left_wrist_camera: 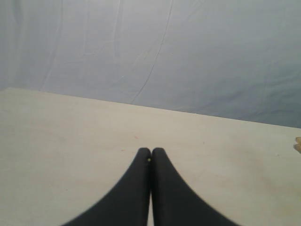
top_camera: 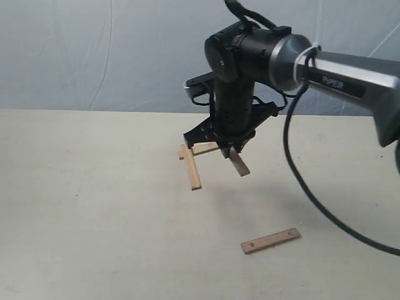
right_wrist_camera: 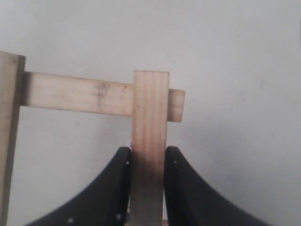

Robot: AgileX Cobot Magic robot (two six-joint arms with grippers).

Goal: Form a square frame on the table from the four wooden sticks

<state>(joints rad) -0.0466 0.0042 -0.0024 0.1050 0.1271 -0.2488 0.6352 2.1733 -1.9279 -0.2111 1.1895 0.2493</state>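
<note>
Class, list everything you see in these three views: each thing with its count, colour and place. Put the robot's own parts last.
joined sticks: two, light brown, in the air above the table, carried with the held stick, ends overlapping in a corner
held stick: one, light brown, in the right pincer, crossing the other end of one joined stick
loose stick: one, light brown with dark holes, alone at the front of the exterior view
table: one, pale cream, under everything
cloth backdrop: one, blue-grey, behind the table
cable: one, black, hanging from the right arm
right arm: one, black and silver, reaching in from the right
right pincer: one, black, shut on the held stick
left pincer: one, black, shut, empty
</note>
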